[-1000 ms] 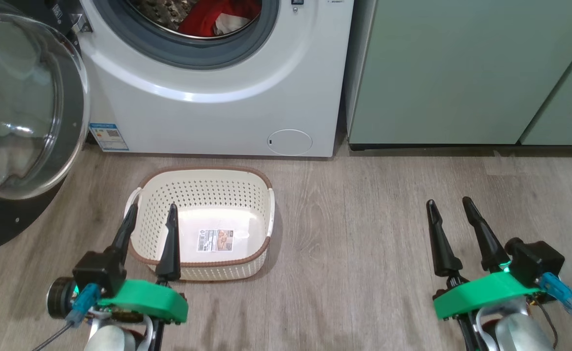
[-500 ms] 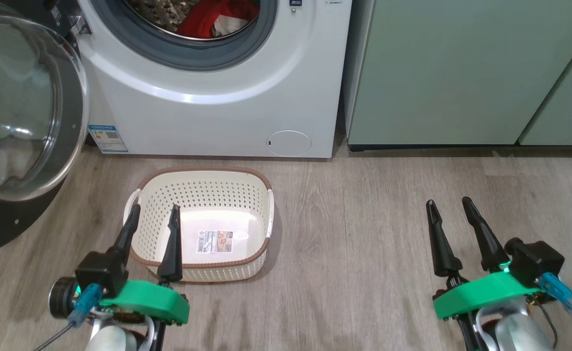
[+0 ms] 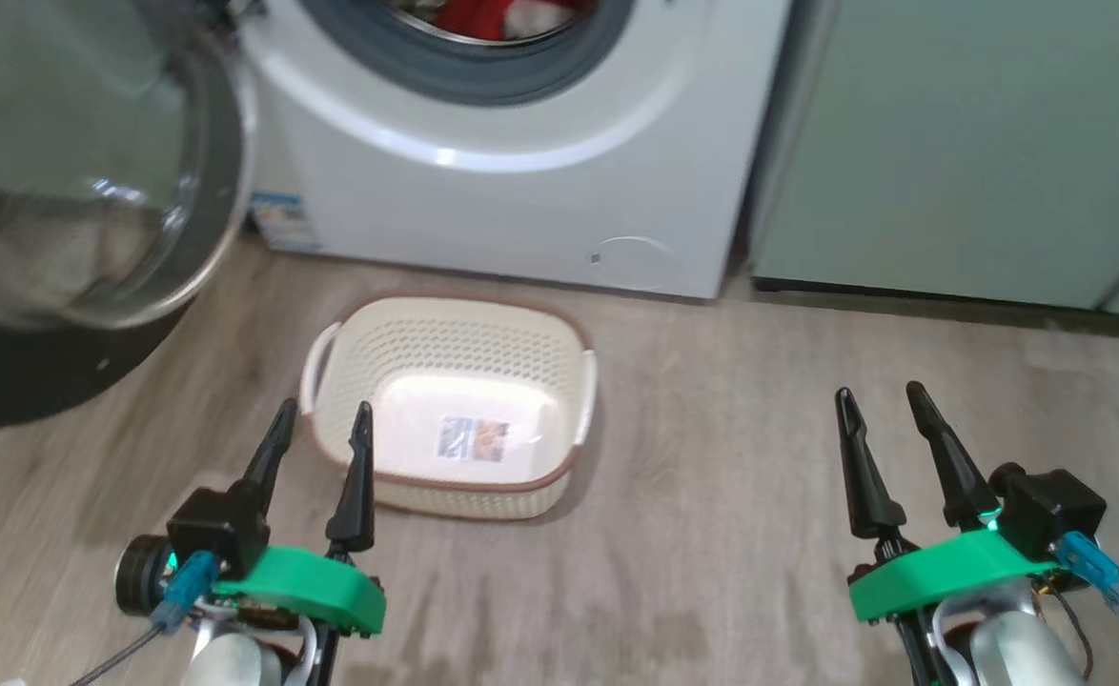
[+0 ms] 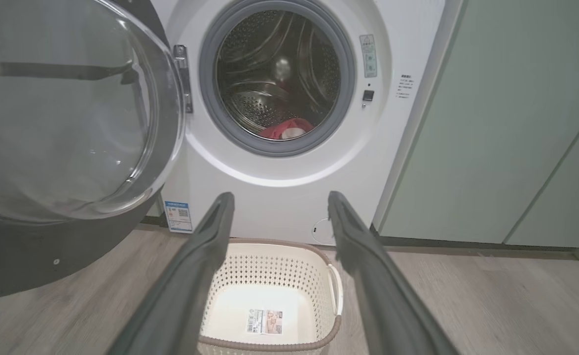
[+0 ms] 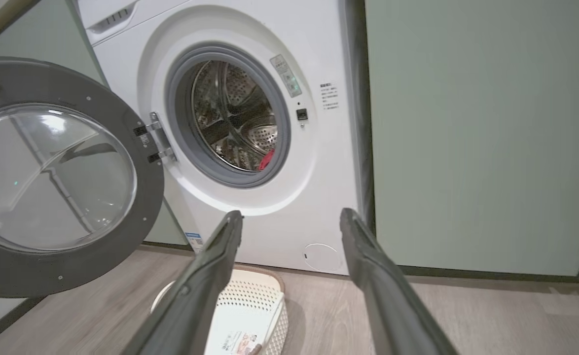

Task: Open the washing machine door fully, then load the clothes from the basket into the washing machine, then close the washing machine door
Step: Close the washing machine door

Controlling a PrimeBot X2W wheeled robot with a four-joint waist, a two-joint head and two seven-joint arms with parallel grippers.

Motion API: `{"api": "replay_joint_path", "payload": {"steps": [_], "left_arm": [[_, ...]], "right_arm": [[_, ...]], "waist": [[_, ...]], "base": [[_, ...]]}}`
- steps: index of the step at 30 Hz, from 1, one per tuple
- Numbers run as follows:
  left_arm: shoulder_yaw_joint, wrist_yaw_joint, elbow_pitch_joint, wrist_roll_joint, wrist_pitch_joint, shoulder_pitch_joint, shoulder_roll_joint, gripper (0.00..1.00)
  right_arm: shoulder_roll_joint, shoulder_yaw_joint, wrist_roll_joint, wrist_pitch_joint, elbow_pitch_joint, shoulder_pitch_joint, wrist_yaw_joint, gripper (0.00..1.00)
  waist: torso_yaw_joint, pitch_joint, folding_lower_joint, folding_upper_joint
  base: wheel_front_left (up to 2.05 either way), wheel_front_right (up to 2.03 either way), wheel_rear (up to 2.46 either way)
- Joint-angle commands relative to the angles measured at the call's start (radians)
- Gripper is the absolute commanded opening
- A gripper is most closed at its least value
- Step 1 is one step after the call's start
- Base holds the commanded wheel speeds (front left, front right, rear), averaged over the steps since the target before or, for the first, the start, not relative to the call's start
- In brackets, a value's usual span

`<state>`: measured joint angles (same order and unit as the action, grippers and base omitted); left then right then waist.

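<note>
Head view: left gripper and right gripper hover, jaws wide; red-and-white fabric clothes lie inside the white front-loading washing machine.

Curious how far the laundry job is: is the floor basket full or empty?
Empty: the basket holds just a paper label on its floor; the red clothes lie in the washer's drum.

Each gripper has two long black fingers tapering to blunt points, seated in a bright green moulded bracket. The left gripper has a black block and a round dark barrel on its left side. The right gripper carries a similar block on its right. Blue plugs with thin grey cables leave both, near pale rounded forearms
</note>
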<state>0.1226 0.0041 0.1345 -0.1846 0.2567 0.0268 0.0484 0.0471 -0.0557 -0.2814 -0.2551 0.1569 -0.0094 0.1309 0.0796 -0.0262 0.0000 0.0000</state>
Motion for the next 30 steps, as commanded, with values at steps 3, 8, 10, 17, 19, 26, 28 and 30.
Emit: {"api": "replay_joint_path", "payload": {"steps": [3, 8, 10, 17, 19, 26, 28, 30], "left_arm": [[-0.031, 0.007, -0.028, -0.007, 0.005, 0.055, 0.002, 1.0], [-0.035, 0.008, -0.023, -0.003, 0.005, 0.053, 0.002, 1.0], [-0.038, 0.008, -0.022, 0.002, 0.005, 0.048, 0.002, 1.0], [-0.053, 0.001, -0.028, 0.029, 0.005, 0.026, 0.002, 1.0], [-0.069, 0.002, -0.034, 0.037, 0.005, 0.017, 0.002, 1.0], [-0.136, 0.032, -0.102, 0.028, 0.005, -0.026, 0.002, 1.0], [-0.151, 0.041, -0.119, 0.027, 0.005, -0.04, 0.002, 1.0], [-0.166, 0.049, -0.134, 0.024, 0.005, -0.053, 0.002, 1.0]], "right_arm": [[0.003, -0.025, 0.009, -0.007, -0.037, -0.038, 0.0, 1.0], [0.003, -0.036, 0.012, -0.007, -0.029, -0.04, 0.0, 1.0], [0.003, -0.039, 0.007, -0.007, -0.025, -0.038, 0.0, 1.0], [0.003, -0.049, -0.024, -0.007, -0.022, -0.025, 0.0, 1.0], [0.003, -0.066, -0.031, -0.007, -0.02, -0.026, 0.0, 1.0], [0.003, -0.151, -0.042, -0.007, 0.017, -0.101, 0.0, 1.0], [0.003, -0.176, -0.048, -0.007, 0.028, -0.124, 0.0, 1.0], [0.003, -0.196, -0.052, -0.007, 0.038, -0.143, 0.0, 1.0]], "waist": [[0.094, -0.023, 0.0, 0.0], [0.199, -0.016, 0.0, 0.0], [0.242, -0.005, 0.0, 0.0], [0.393, 0.039, 0.0, 0.0], [0.419, 0.044, 0.0, 0.0], [0.444, 0.025, 0.0, 0.0], [0.447, 0.022, 0.0, 0.0], [0.448, 0.019, 0.0, 0.0]], "base": [[0.0, 0.0, 0.0], [0.0, 0.0, 0.0], [0.0, 0.0, 0.0], [0.0, 0.0, 0.0], [0.0, 0.0, 0.0], [0.0, 0.0, 0.0], [0.0, 0.0, 0.0], [0.0, 0.0, 0.0]]}}
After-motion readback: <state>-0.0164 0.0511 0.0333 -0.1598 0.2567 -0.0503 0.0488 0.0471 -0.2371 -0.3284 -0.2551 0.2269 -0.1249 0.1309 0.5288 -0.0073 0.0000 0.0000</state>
